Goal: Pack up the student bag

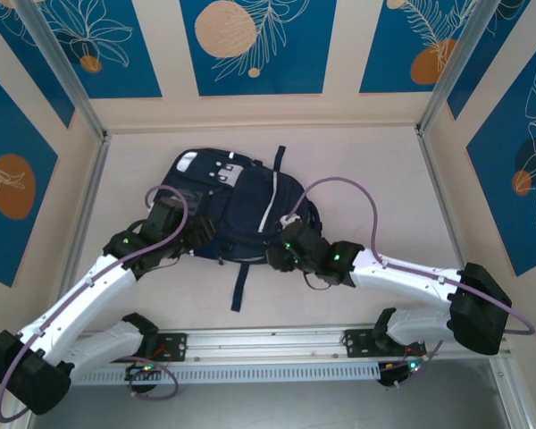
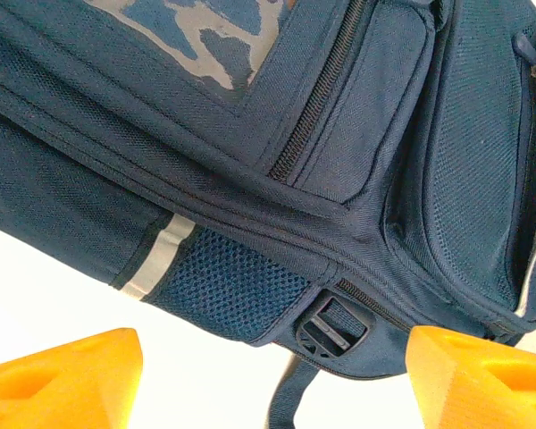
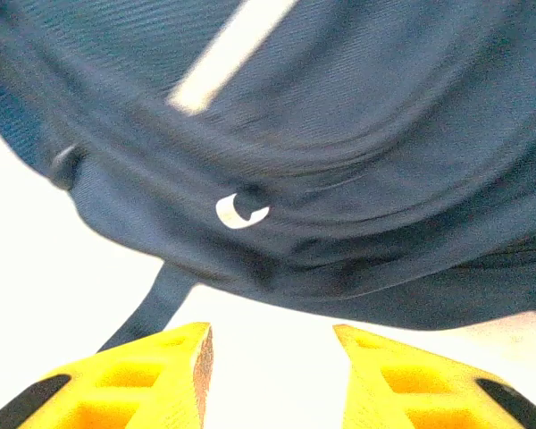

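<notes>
The student bag (image 1: pixel 237 201), dark navy with a white stripe and white patches, lies flat mid-table. My left gripper (image 1: pixel 196 236) sits at its near-left side, open. In the left wrist view that gripper (image 2: pixel 272 386) has its orange fingers (image 2: pixel 62 380) wide apart, with the bag's mesh corner (image 2: pixel 223 286), a black buckle (image 2: pixel 332 323) and a dark strap (image 2: pixel 290 393) just ahead. My right gripper (image 1: pixel 281 252) is at the bag's near-right edge. In the right wrist view it (image 3: pixel 272 357) is open, with bare table between its yellow fingers (image 3: pixel 152 375) and the blurred bag (image 3: pixel 339 134) just beyond them.
A loose dark strap (image 1: pixel 239 286) trails from the bag toward the near edge. Metal frame posts (image 1: pixel 442 80) and cream walls with blue panels (image 1: pixel 255 45) enclose the table. A metal rail (image 1: pixel 268 341) runs along the near edge between the arm bases.
</notes>
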Tool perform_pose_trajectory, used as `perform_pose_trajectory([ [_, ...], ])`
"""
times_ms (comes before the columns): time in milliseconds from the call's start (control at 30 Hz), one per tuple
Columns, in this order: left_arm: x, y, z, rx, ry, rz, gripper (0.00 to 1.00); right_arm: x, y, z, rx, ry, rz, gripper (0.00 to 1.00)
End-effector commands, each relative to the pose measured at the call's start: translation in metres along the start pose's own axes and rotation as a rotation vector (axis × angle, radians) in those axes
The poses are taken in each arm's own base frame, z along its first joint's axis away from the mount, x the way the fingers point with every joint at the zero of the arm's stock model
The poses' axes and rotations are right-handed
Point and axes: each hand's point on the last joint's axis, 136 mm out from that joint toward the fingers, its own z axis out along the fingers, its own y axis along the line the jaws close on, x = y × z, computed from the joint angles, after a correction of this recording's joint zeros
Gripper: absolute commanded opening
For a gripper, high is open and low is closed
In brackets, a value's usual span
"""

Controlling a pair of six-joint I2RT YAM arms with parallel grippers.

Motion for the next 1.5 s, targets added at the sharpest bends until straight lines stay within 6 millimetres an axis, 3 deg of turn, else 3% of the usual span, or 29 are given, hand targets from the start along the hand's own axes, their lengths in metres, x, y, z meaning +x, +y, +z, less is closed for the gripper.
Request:
perform_pose_trajectory([
  [0,-0.001,0.004,0.001,-0.006,-0.009,-0.052,0.77,0.017,0.029,0.008,-0.112,0.031,-0.024,0.37],
  [133,0.004,0.008,0.0,-0.002,-0.001,-0.075,0.76,0.035,0.053,0.025,-0.131,0.088,-0.061,0.34],
  [367,0.005,0.023,-0.008,-0.021,-0.046,-0.077,0.76,0.035,0.055,0.052,-0.065,0.067,0.02,0.34],
  [533,0.004,0.027,-0.01,-0.031,-0.055,-0.067,0.76,0.019,-0.014,0.07,0.178,0.073,0.151,0.3],
  [667,0.005,0.028,-0.01,-0.034,-0.05,-0.057,0.76,-0.008,-0.079,0.063,0.301,0.025,0.292,0.28],
  [733,0.005,0.026,-0.01,-0.024,-0.048,-0.053,0.76,-0.021,-0.093,0.055,0.316,-0.003,0.292,0.27],
  [800,0.006,0.023,-0.009,-0.011,-0.042,-0.045,0.75,-0.029,-0.086,0.046,0.266,-0.018,0.238,0.27],
  [967,0.005,0.019,-0.009,0.006,-0.043,-0.033,0.75,-0.02,-0.017,0.031,-0.063,-0.066,0.015,0.3],
  [1133,0.007,0.017,-0.003,0.02,-0.032,-0.043,0.74,-0.006,0.002,0.043,-0.203,-0.117,-0.104,0.37],
  [1267,0.009,0.015,-0.001,0.025,-0.018,-0.046,0.73,0.003,0.025,0.053,-0.321,-0.207,-0.301,0.43],
  [1467,0.005,0.014,-0.004,0.031,-0.035,-0.04,0.73,-0.006,0.032,0.069,-0.346,-0.253,-0.336,0.44],
])
